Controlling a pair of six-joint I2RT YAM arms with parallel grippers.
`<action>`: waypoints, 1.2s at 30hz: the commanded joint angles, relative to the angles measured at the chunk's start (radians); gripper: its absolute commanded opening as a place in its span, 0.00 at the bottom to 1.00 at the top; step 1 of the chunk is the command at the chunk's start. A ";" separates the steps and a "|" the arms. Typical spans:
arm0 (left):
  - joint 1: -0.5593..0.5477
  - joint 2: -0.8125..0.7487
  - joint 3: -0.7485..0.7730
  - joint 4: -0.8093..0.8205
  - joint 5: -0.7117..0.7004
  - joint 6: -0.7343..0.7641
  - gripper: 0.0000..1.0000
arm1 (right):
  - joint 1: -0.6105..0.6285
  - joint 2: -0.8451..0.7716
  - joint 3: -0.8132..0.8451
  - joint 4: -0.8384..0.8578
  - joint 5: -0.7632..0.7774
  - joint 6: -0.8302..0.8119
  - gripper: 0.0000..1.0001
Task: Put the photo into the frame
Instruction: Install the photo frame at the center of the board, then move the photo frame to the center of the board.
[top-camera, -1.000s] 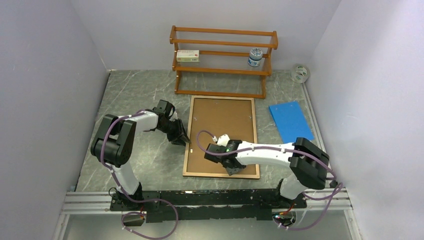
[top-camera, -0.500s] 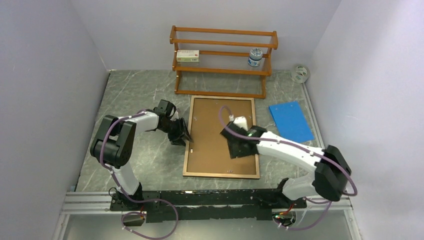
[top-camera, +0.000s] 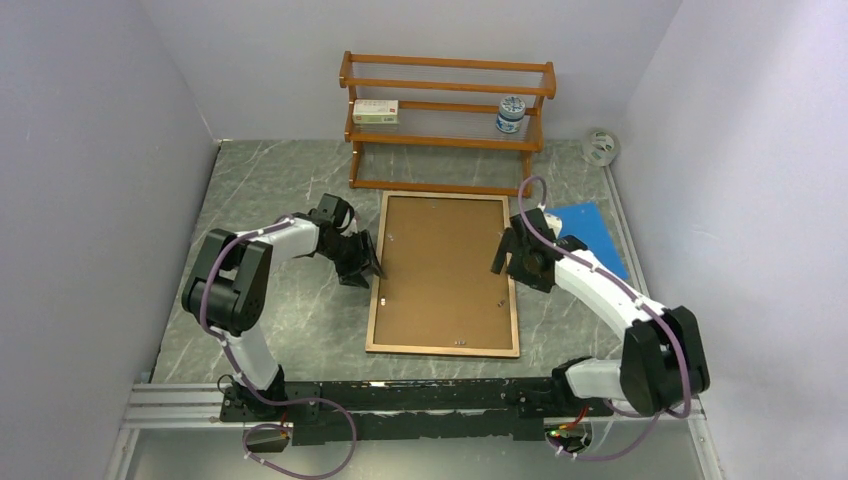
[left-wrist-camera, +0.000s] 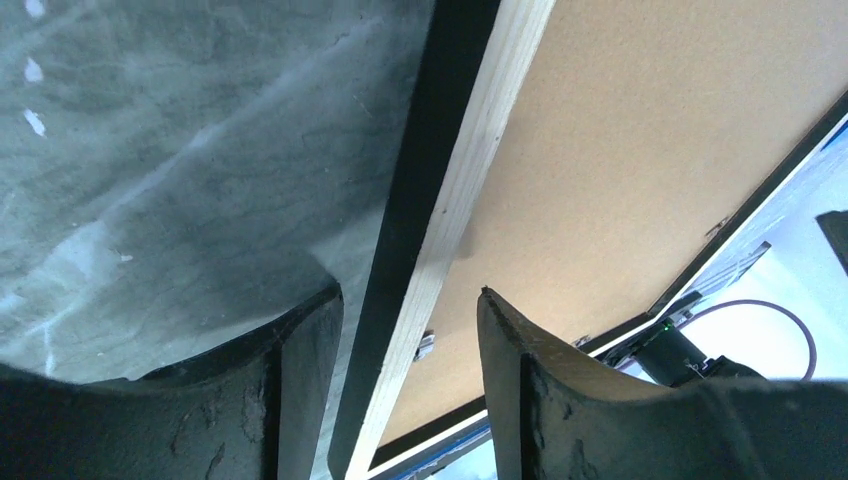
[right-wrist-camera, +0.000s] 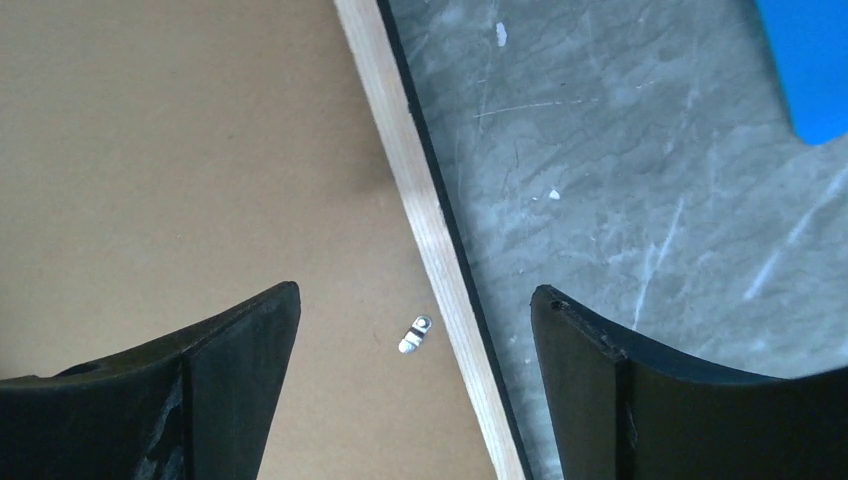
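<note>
Brown backing board (top-camera: 445, 270) faces up inside the frame (top-camera: 443, 350), which lies flat in the middle of the grey marbled table (top-camera: 280, 190), just on the near side of the wooden rack (top-camera: 445, 140). My left gripper (left-wrist-camera: 410, 291) sits low at the frame's left edge. Its jaws are parted, the pale wood rail runs between them, and neither finger clearly presses it. My right gripper (right-wrist-camera: 415, 288) hovers over the frame's right edge, spread wide and holding nothing. A small metal clip (right-wrist-camera: 416, 334) shows on the board below it. A blue sheet (top-camera: 590, 245) lies to the right.
</note>
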 joint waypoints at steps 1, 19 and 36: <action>0.005 0.045 0.019 -0.007 -0.124 0.047 0.61 | -0.059 0.058 -0.032 0.135 -0.133 -0.027 0.89; 0.005 0.028 -0.047 0.028 -0.076 0.019 0.36 | -0.061 0.237 0.004 0.251 -0.418 -0.101 0.69; 0.011 -0.140 -0.185 -0.027 -0.339 -0.099 0.52 | 0.118 0.346 0.147 0.080 -0.118 -0.066 0.76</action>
